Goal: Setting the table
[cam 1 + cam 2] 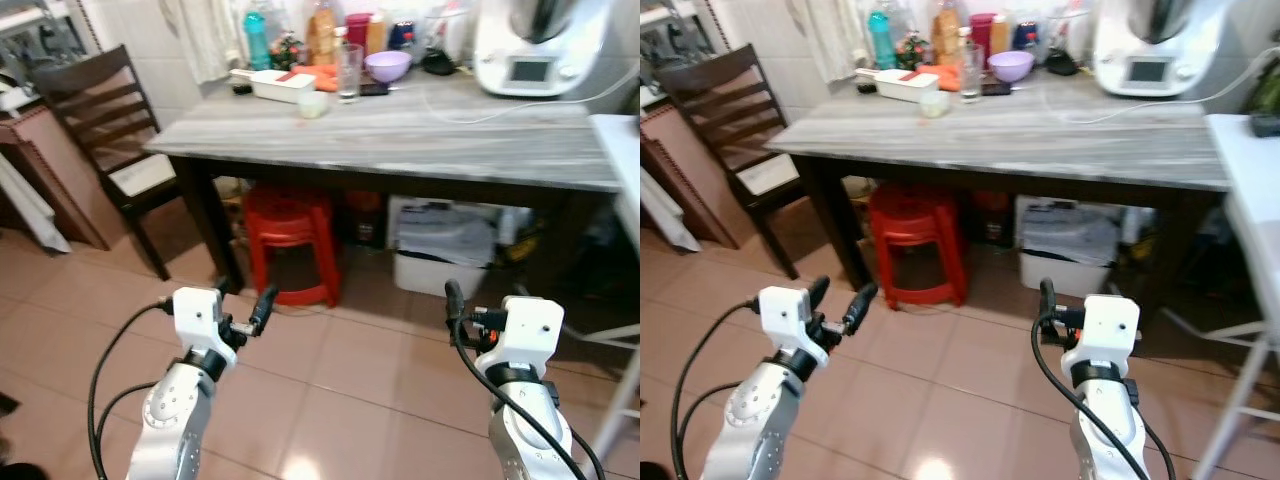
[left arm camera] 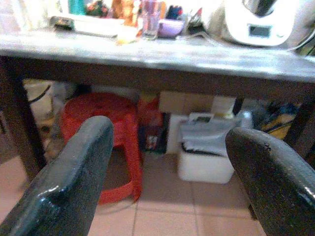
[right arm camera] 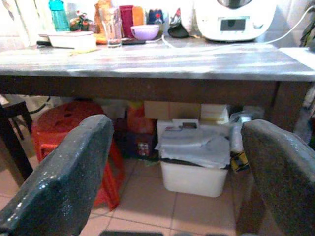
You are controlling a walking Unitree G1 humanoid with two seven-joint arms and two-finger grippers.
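A grey wood-topped table (image 1: 400, 135) stands ahead of me. Along its far edge are a clear glass (image 1: 349, 72), a purple bowl (image 1: 388, 65), a white lidded container (image 1: 282, 85), a small pale cup (image 1: 312, 104) and several bottles. My left gripper (image 1: 242, 298) is held a little above table height, short of the table, open and holding nothing. My right gripper (image 1: 483, 300) is at the same height on the right, also open and holding nothing. Both wrist views look between the spread fingers (image 2: 74, 172) (image 3: 64, 172) at the table's front edge.
A white kitchen machine (image 1: 530, 50) with a cable sits at the table's back right. Under the table are a red plastic stool (image 1: 290, 235) and a white box (image 1: 440, 260). A dark wooden chair (image 1: 100, 110) stands at the left; a white surface (image 1: 620, 150) juts in at right.
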